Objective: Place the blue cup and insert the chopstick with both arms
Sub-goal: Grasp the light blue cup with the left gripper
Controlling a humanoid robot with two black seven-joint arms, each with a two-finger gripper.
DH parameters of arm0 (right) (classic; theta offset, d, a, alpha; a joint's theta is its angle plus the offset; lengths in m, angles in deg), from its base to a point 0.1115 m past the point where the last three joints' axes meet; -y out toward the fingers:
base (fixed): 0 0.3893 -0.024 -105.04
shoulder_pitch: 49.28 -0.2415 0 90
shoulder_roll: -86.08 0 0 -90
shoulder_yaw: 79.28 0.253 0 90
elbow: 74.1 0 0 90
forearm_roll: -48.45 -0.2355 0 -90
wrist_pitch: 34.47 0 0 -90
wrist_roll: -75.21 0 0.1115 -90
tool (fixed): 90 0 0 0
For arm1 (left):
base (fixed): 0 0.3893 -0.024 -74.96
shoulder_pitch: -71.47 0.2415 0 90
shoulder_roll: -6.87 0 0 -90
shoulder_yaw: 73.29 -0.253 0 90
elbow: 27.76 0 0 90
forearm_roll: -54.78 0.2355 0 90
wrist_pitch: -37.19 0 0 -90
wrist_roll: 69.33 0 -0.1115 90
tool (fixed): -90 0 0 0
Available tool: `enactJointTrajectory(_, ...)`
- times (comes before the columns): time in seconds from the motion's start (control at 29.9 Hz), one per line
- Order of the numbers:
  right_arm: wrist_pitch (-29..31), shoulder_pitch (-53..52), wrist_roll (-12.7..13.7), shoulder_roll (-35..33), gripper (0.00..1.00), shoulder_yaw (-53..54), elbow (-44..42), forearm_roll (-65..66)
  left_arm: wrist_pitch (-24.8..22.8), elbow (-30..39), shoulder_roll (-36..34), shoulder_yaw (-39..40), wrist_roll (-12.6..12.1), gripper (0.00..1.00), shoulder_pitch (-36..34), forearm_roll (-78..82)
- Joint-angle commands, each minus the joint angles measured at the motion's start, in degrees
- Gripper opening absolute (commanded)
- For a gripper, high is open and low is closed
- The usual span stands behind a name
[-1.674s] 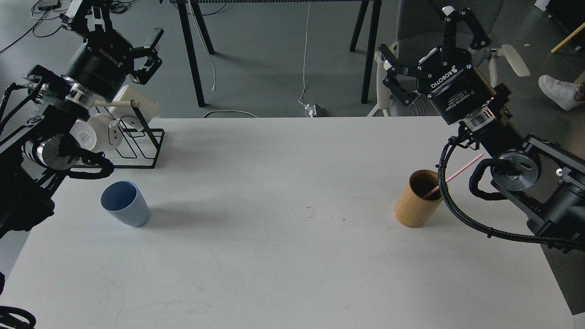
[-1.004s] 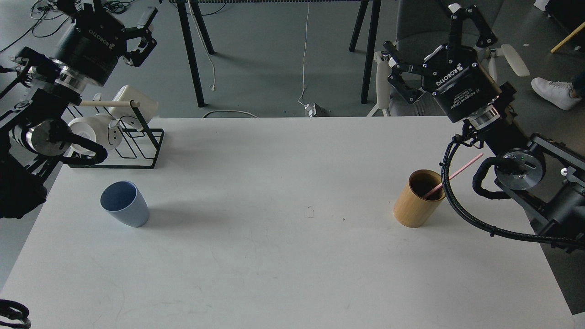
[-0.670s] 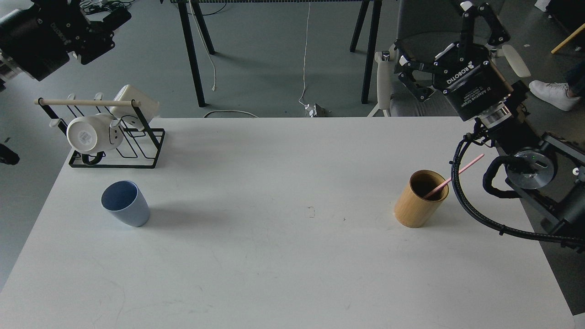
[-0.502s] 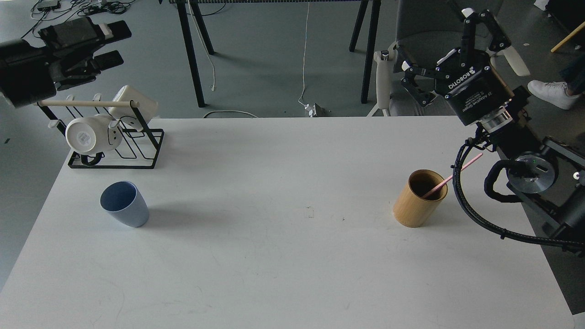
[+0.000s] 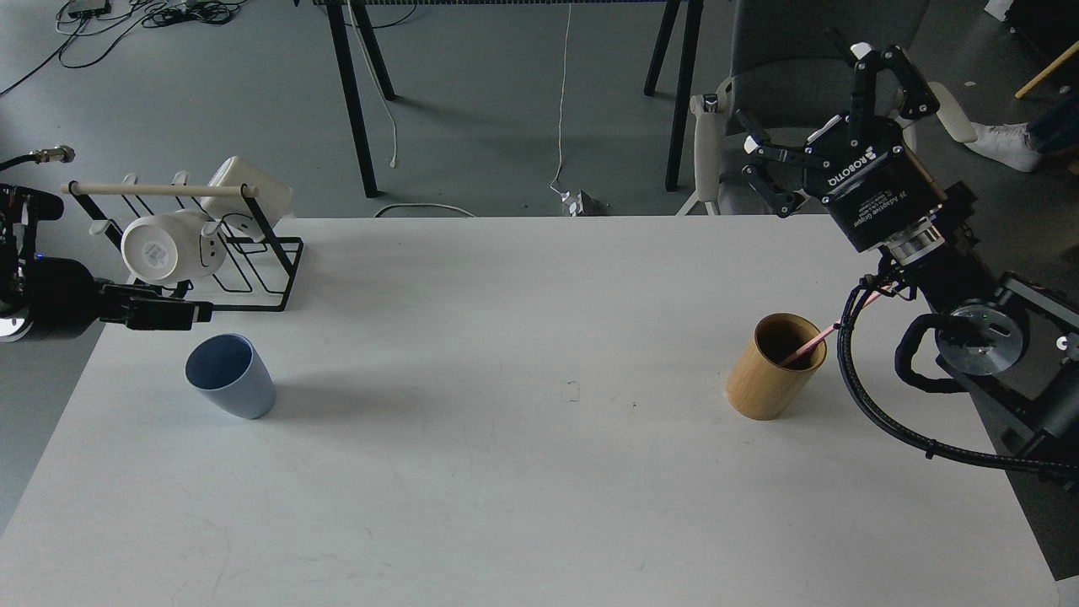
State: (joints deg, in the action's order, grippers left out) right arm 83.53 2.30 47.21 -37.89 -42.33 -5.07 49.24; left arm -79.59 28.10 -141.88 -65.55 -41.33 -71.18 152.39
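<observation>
white table (image 5: pixel 539 472) | blue cup (image 5: pixel 231 387) just below left gripper (image 5: pixel 190 314) jaws

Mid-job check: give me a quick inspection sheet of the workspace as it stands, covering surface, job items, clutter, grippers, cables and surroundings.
Surface: white table, faint scuffs.
Job's things: blue cup upright, left side; pink chopstick leaning in the bamboo holder, right side.
Clutter: black mug rack with white mugs, far-left corner.
Grippers: left gripper low, just behind the cup, edge-on; right gripper open, raised past the far edge.
Cables: black cable looping beside the holder.
Surroundings: chair, floor leads, someone's shoe.
</observation>
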Motion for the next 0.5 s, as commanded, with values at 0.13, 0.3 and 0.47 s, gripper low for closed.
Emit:
enactJointTrajectory(0.13,0.00,1.76,0.00,-1.36,0.96,1.19,0.23,0.00,1.12,-7.51,6.01,-0.19,0.00,0.99,3.77,0.57)
enactJointTrajectory(0.3,0.00,1.76,0.00,-1.98,0.96,1.37,0.23,0.00,3.05,-11.12,8.82,-0.19,0.00,0.98,5.62,0.65)
enactJointTrajectory(0.47,0.00,2.11,0.00,-1.98,0.96,1.37,0.14,0.00,3.49,-12.97,9.79,-0.19,0.00,0.95,6.33,0.65)
